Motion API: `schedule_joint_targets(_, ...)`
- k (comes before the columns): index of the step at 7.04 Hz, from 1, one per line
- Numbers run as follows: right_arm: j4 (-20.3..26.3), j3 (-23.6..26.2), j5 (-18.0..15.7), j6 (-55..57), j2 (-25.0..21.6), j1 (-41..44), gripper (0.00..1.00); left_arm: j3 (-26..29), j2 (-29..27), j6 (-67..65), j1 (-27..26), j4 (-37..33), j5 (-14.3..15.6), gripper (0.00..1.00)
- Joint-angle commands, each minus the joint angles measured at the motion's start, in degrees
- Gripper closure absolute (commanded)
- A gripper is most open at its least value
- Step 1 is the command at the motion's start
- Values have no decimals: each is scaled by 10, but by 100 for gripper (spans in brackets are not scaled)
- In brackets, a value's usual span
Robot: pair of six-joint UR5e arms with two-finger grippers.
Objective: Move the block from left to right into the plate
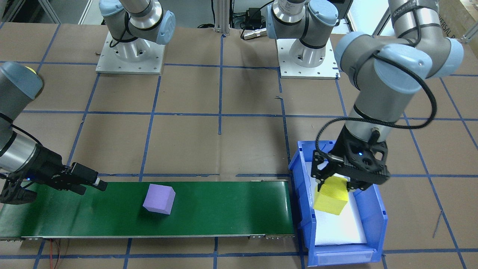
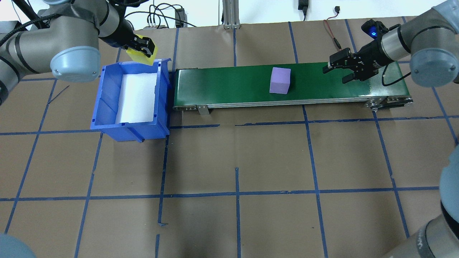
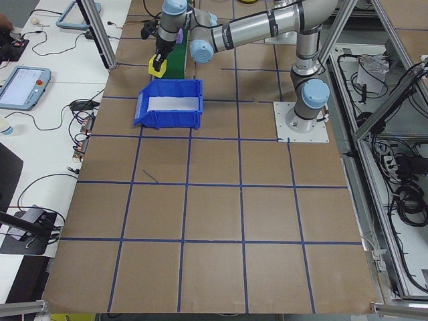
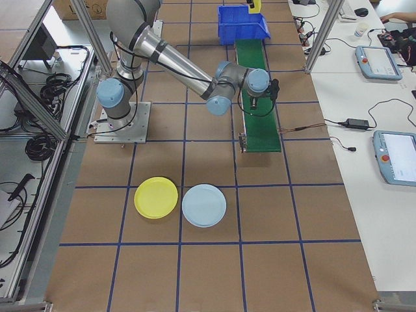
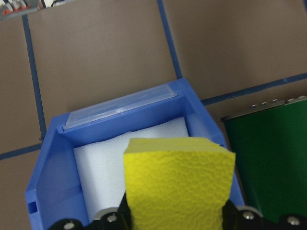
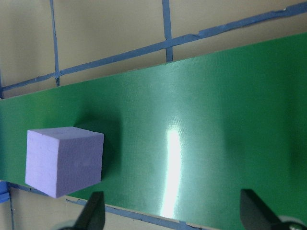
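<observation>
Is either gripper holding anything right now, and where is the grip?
Left gripper holds the yellow block by its upper sides; right gripper is open, empty.

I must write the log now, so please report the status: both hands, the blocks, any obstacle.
Left hand shut on yellow block over blue bin. Right hand open above green belt. Purple block free on belt. Path clear.

Purple block (image 1: 159, 199) on belt, seemingly upright
</observation>
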Motion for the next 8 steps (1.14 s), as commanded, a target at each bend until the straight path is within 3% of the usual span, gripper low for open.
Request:
schedule_joint_targets(1, -7, 2, 0, 0, 0, 0, 0, -14, -13, -102, -84, 3, 21, 78)
schedule_joint_targets(4, -7, 2, 0, 0, 1, 0, 0, -38, -46, -114, -90, 6, 18, 78)
schedule_joint_targets(5, -9, 1, 0, -1, 2, 0, 0, -48, -53, -114, -90, 6, 19, 73)
schedule_joint_targets(6, -10, 2, 0, -1, 2, 0, 0, -48, -55, -111, -90, 9, 20, 35)
schedule_joint_targets(7, -10, 2, 0, 0, 2, 0, 0, -41, -54, -111, -90, 16, 21, 13)
schedule_joint_targets(8, -10, 2, 0, 0, 2, 0, 0, -38, -52, -109, -90, 17, 20, 3)
